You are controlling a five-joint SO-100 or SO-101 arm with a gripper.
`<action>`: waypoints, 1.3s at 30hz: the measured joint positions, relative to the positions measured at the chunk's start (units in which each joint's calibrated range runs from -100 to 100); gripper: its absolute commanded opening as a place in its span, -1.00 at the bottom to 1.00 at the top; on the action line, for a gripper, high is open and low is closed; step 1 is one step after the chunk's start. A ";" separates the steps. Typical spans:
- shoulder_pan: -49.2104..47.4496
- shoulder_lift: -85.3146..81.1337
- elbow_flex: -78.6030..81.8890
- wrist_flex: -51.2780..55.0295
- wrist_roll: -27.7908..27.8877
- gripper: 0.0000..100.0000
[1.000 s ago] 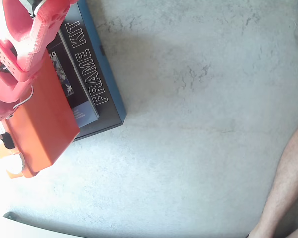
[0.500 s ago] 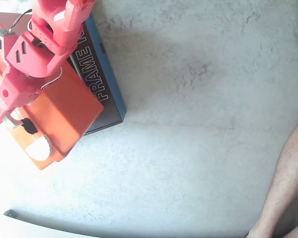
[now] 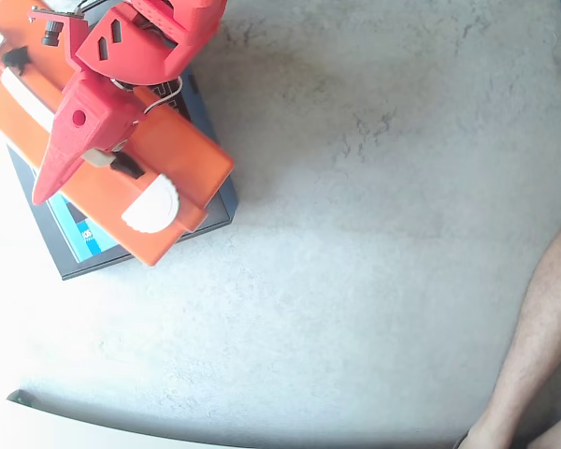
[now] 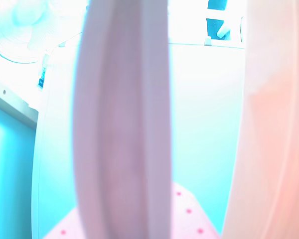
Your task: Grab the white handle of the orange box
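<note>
The red plastic end effector [image 3: 93, 173] hovers over the flat orange plastic box [image 3: 182, 154], at its white handle [image 3: 151, 206] bar, apparently mid-approach, so next it must grip the handle from where it is; whether its jaws stand apart I cannot tell.

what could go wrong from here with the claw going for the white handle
The claw sits over the orange box, its jaws at the white handle bar, but it might close on the box lid and miss.

The orange box rests on a dark flat box and overhangs it; pressing down could tip or slide it.

The wrist view is washed out and blurred, so it gives little help with alignment.
</note>
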 measured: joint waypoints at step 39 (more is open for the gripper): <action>7.44 -49.47 100.09 -46.52 -1.99 -0.97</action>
